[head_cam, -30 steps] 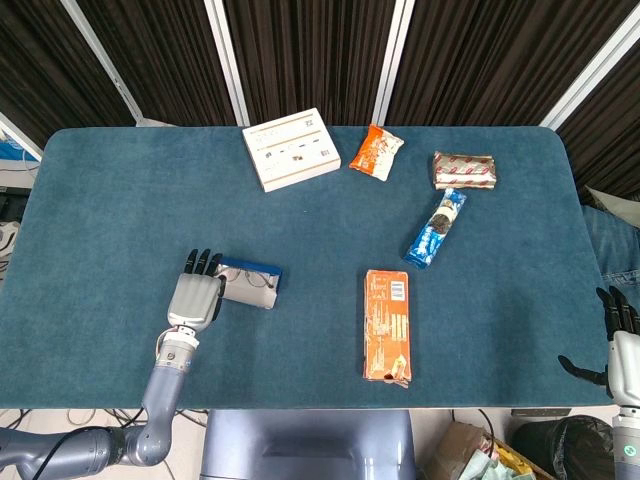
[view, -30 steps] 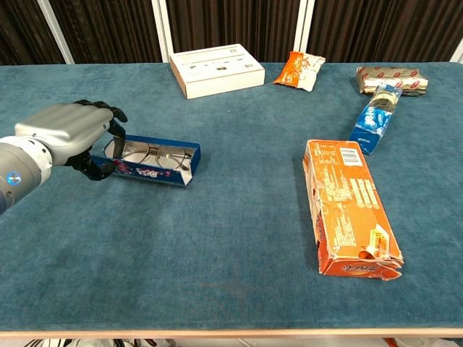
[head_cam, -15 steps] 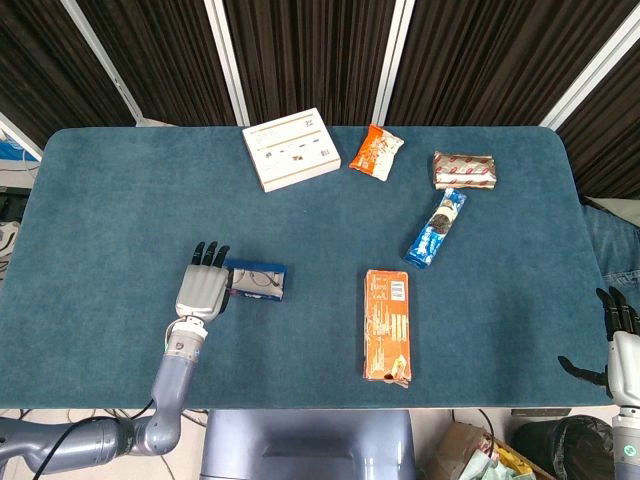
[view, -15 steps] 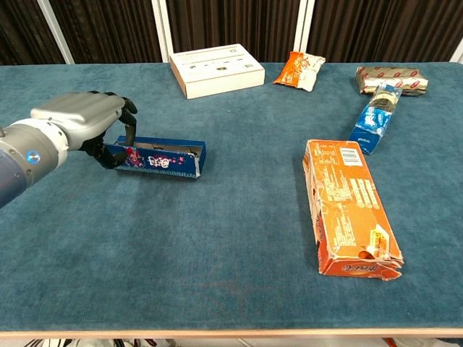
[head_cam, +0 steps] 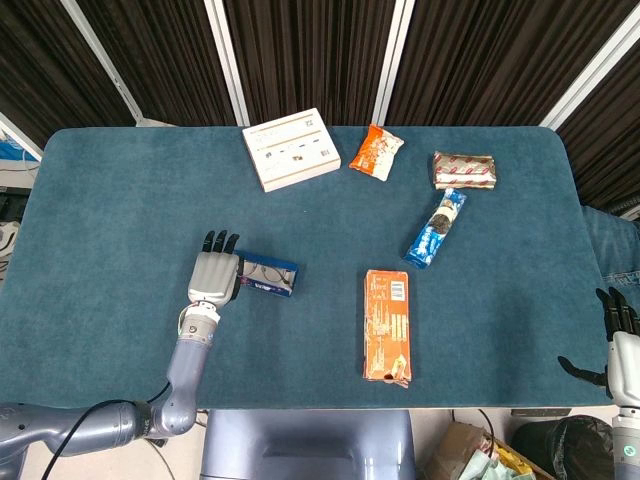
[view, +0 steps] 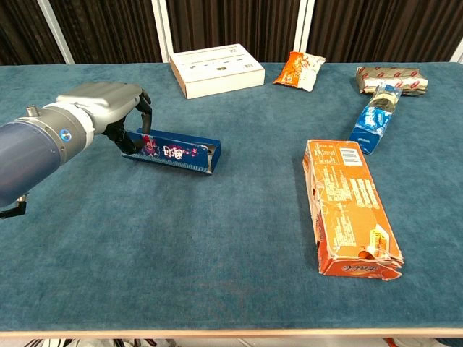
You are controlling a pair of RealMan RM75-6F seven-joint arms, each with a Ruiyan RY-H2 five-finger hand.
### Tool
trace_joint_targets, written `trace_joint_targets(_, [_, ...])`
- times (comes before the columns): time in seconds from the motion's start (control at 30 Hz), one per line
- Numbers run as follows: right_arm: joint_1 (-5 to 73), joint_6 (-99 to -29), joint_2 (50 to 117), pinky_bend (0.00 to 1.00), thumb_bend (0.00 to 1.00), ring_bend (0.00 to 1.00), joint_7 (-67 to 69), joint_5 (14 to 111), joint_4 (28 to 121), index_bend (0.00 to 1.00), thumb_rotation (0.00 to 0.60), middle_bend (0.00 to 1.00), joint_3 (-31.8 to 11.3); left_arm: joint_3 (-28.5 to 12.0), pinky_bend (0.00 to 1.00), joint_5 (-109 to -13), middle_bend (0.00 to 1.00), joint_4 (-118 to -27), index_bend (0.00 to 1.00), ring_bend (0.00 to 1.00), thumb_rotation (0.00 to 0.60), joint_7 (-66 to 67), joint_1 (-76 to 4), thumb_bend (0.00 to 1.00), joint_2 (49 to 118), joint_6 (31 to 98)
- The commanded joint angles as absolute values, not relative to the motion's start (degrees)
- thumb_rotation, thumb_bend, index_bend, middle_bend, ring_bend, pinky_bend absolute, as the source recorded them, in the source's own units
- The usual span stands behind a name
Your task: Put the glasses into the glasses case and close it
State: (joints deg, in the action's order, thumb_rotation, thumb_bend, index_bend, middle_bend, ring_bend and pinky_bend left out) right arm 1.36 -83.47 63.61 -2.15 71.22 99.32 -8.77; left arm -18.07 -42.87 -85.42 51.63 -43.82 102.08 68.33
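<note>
The blue patterned glasses case [view: 177,150] lies left of the table's middle, tipped so its long side wall faces the chest view. That wall hides the glasses there. In the head view the case [head_cam: 270,275] is small, but the glasses inside it can be made out. My left hand [view: 108,108] curls its fingers over the case's left end and grips it; seen from the head, the same hand [head_cam: 213,278] sits just left of the case. My right hand [head_cam: 620,345] hangs past the table's right front corner, fingers apart and holding nothing.
An orange carton [view: 349,206] lies front right of the case. Along the back stand a white box [view: 215,70], an orange snack bag [view: 299,70], a brown wrapped pack [view: 391,78] and a blue cookie pack [view: 374,116].
My left hand has moved right and away from me, taking the case along. The case has tipped up, so the glasses seen inside it a second ago are now hidden in the chest view.
</note>
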Motion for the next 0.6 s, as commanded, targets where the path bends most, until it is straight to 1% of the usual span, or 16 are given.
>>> trace_joint_targets(0.03, [1.38, -83.45, 63.61, 0.16, 0.19, 0.12, -2.18, 71.28, 99.32, 0.07, 0.6, 0.02, -8.74, -18.73, 0.01, -42.38, 0.12, -84.74, 0.59, 0.0, 0.6, 50.99, -44.48, 0.46, 102.52, 68.17])
trace_joint_targets(0.6, [1.36, -83.47, 63.64, 0.16, 0.19, 0.12, -2.36, 71.2, 99.35, 0.08, 0.6, 0.02, -8.71, -20.67, 0.01, -38.46, 0.12, -81.4, 0.59, 0.0, 0.6, 49.67, -47.76, 0.46, 103.48, 66.69])
